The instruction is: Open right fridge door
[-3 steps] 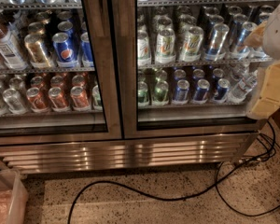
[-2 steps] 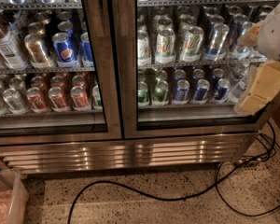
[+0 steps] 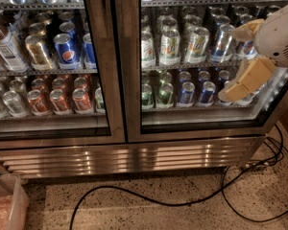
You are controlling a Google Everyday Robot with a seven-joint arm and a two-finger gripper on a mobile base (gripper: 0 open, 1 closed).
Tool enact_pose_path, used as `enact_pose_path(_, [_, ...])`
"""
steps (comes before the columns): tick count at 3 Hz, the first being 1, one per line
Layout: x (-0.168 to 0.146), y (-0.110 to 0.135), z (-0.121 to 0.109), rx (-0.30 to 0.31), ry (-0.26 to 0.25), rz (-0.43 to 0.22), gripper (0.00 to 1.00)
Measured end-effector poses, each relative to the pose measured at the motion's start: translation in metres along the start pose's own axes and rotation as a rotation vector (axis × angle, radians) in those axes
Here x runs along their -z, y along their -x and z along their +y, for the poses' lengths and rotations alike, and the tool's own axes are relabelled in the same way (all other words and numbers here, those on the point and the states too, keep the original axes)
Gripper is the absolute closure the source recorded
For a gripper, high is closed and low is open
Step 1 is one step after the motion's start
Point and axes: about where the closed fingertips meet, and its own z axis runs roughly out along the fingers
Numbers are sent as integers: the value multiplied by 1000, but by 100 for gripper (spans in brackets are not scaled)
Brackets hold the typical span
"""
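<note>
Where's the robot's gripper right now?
The cream gripper hovers at the camera view's far right, before the steel-framed glass right fridge door, near its right edge.

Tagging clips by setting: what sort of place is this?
Likely a break room or shop: a steel two-door drinks fridge full of cans, on a speckled floor with a loose black cable. The claw hangs in front of the right fridge door, near its right edge.

Speckled terrazzo floor (image 3: 149, 217) in warm light, black cable (image 3: 182, 204) looping across it from near left towards a tangle of cords (image 3: 273, 152) at far right, translucent plastic bin (image 3: 9, 202) in the near left corner, gripper (image 3: 240, 63) at the upper right.
</note>
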Motion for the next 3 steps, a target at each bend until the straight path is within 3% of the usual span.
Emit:
enact_pose_path(2, [-2,7,3,-6,13,-24,0])
enact_pose_path(3, [-9,12,4,0,-3,-96,0])
